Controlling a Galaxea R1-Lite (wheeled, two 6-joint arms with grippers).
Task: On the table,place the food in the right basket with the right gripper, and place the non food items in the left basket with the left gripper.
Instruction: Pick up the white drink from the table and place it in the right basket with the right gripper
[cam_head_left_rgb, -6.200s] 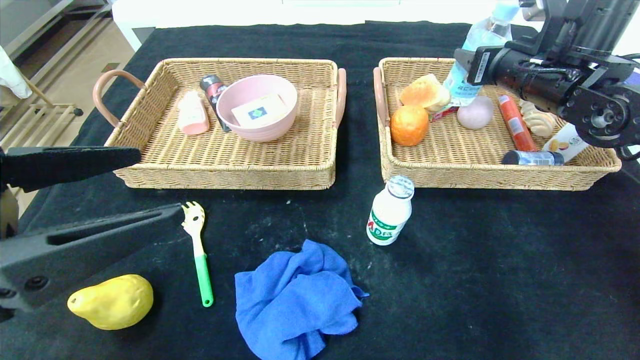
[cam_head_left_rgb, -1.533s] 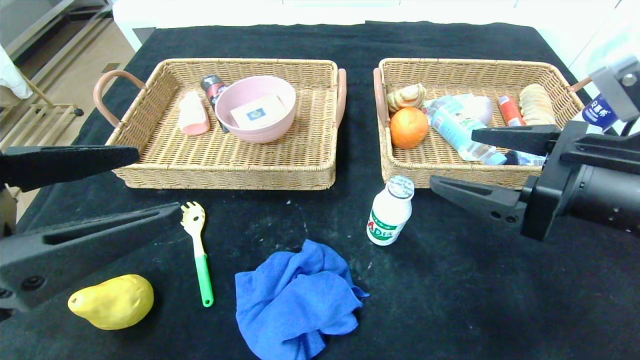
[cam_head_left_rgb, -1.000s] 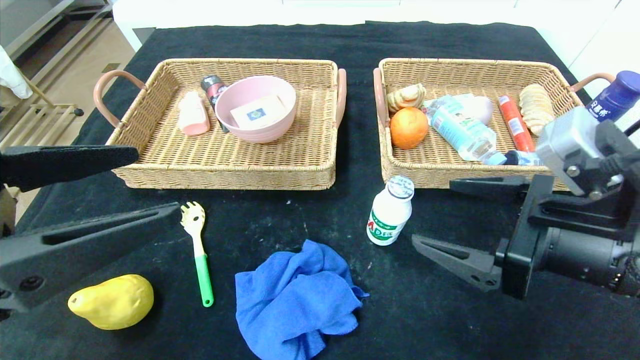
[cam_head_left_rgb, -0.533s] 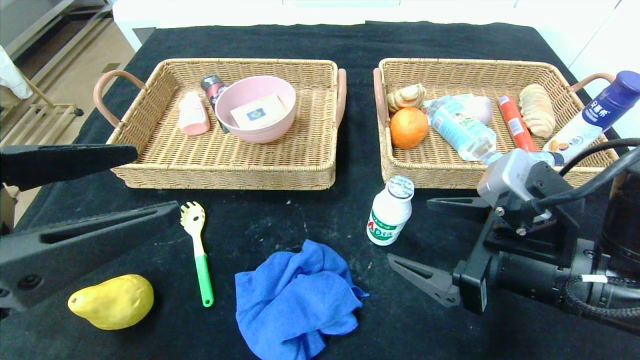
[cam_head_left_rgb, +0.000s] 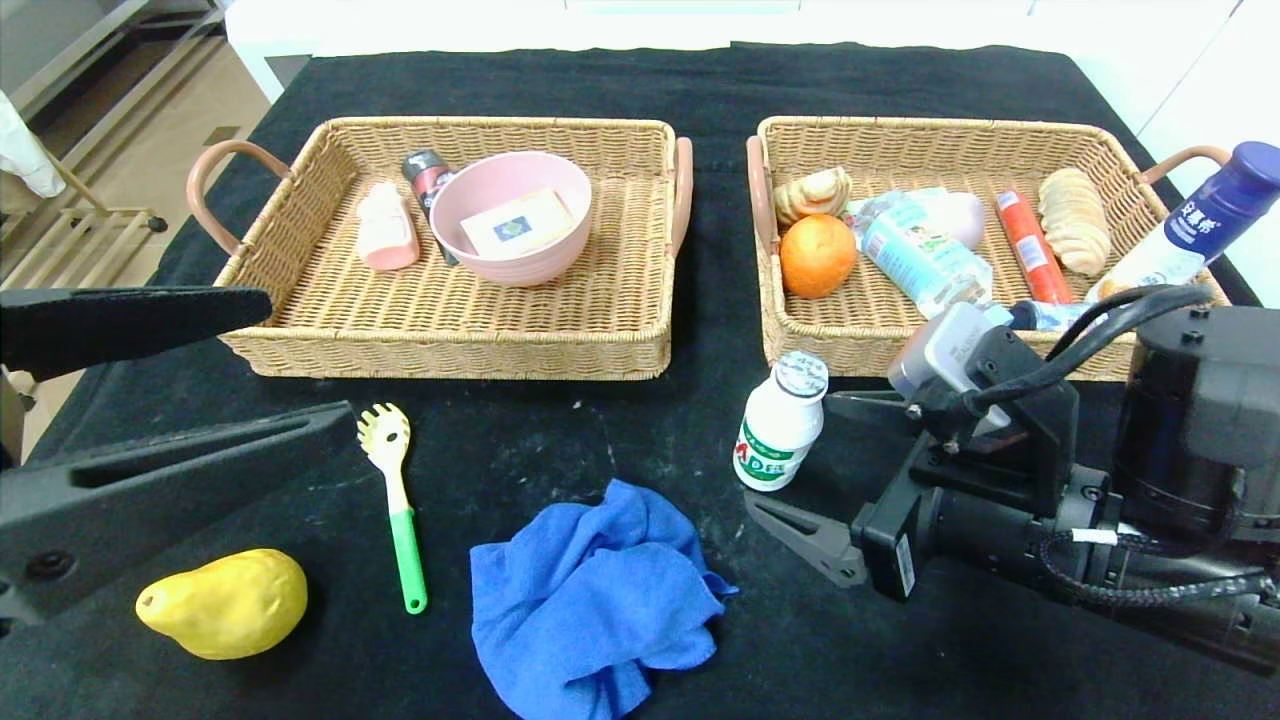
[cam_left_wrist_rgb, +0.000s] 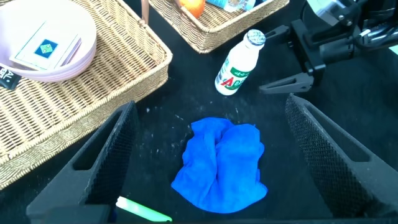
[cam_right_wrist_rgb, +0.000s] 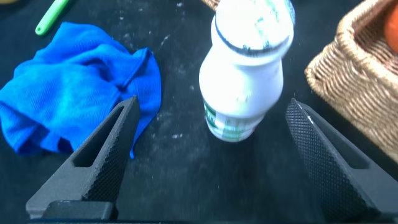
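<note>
On the black table (cam_head_left_rgb: 640, 80), the right gripper (cam_head_left_rgb: 820, 470) sits low with its fingers spread wide, the small green-labelled bottle (cam_head_left_rgb: 780, 422) standing upright between their tips, untouched. The left gripper (cam_head_left_rgb: 300, 360) hovers at the table's 8 o'clock, fingers also spread and holding nothing, above the yellow pear (cam_head_left_rgb: 224, 604)
</note>
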